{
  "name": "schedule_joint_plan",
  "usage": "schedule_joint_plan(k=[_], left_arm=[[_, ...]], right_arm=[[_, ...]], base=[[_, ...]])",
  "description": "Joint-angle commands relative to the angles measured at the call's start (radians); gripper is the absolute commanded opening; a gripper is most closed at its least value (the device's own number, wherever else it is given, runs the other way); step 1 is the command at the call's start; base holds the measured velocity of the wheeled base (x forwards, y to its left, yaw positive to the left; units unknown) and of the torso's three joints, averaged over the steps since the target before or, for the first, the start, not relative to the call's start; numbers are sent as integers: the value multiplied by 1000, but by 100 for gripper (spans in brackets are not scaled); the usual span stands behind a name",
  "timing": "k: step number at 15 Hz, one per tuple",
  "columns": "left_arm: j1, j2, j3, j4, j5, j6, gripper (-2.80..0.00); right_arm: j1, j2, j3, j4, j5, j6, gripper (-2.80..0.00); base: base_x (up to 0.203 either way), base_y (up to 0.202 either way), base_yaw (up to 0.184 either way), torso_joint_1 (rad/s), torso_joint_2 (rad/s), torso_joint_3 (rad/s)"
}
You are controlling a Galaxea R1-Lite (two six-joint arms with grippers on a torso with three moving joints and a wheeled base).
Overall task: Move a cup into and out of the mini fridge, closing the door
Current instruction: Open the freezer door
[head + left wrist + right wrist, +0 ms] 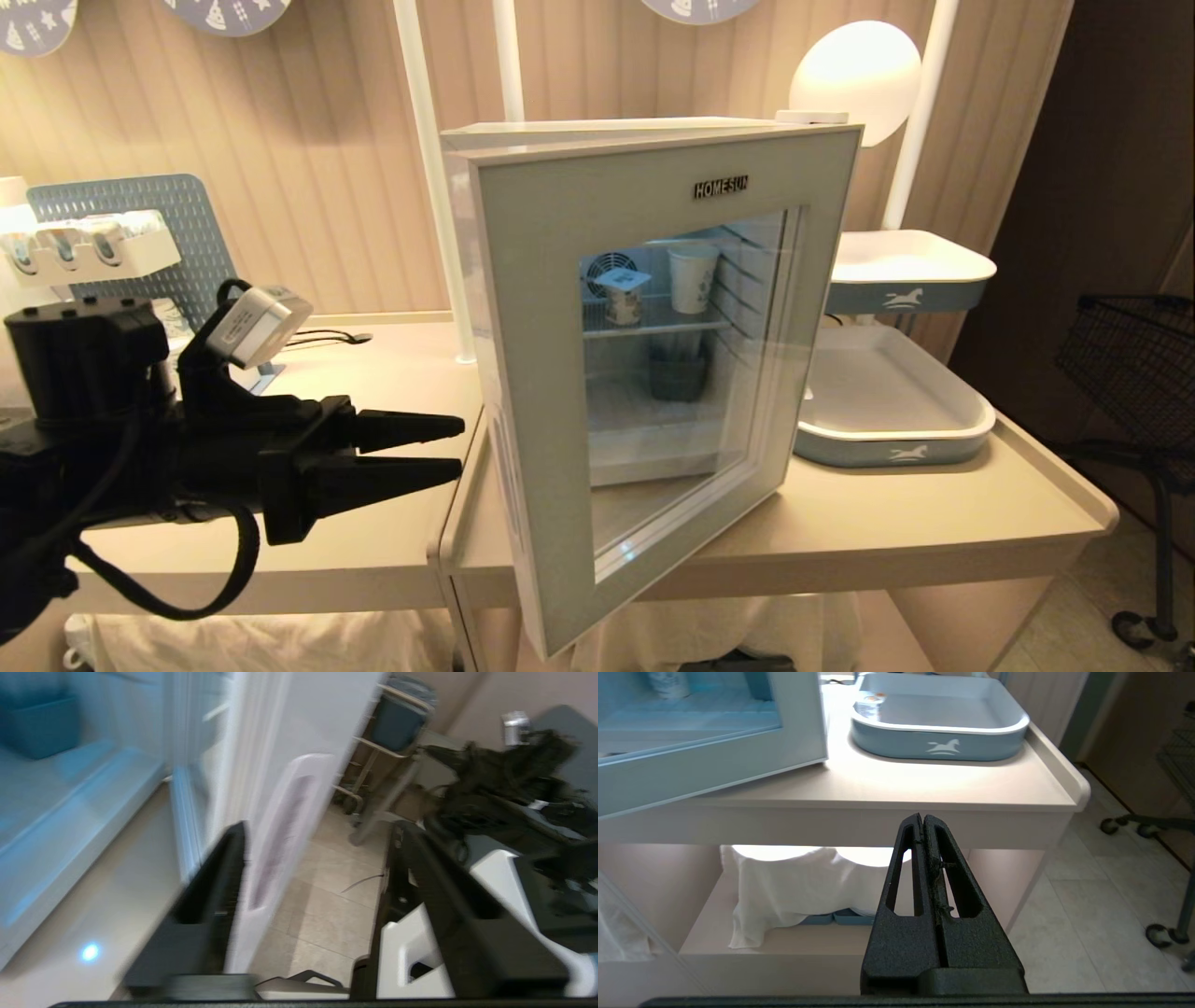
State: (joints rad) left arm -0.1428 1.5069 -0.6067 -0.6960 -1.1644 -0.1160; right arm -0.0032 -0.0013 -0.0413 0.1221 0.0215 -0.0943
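Sitting inside the boxy white mini fridge point(644, 131), the tiny foil-lidded white cup point(623, 294) awaits removal; grey-blue glass-windowed door point(551, 373) ajar, left claw point(457, 448) part-open, empty.

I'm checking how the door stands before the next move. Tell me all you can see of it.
The door is a flat grey-blue frame around a big glass pane, lettered HOMESUN at the top, with a white inner edge. It stands ajar, swung out past the table edge. The cup shows through the glass. The left tool is at its free edge, fingers apart just short of it.

Perhaps a nursery: rocking-horse trays point(896, 434), pegboard point(177, 233)
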Motion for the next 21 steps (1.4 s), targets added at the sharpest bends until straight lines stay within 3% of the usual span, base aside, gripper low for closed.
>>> schedule_joint_plan(k=[1,3,8,16,21], left_arm=[[34,-8,13,-2,6,-1,-280],[75,2,25,-21,10,-1,-280],[71,83,-3,-73,52,1,-280],[-58,385,-235,-94,154,2,-280],[-124,324,-199,-93,134,-7,-280]], right_arm=[[0,0,0,1,0,-1,-280],[0,0,0,1,0,-1,-280],[0,0,0,1,0,-2,-280],[0,0,0,1,0,-4,-280],[0,0,0,1,0,-4,-280]], base=[[0,0,0,0,0,0],[0,0,0,0,0,0],[0,0,0,0,0,0],[0,0,0,0,0,0],[0,0,0,0,0,0]])
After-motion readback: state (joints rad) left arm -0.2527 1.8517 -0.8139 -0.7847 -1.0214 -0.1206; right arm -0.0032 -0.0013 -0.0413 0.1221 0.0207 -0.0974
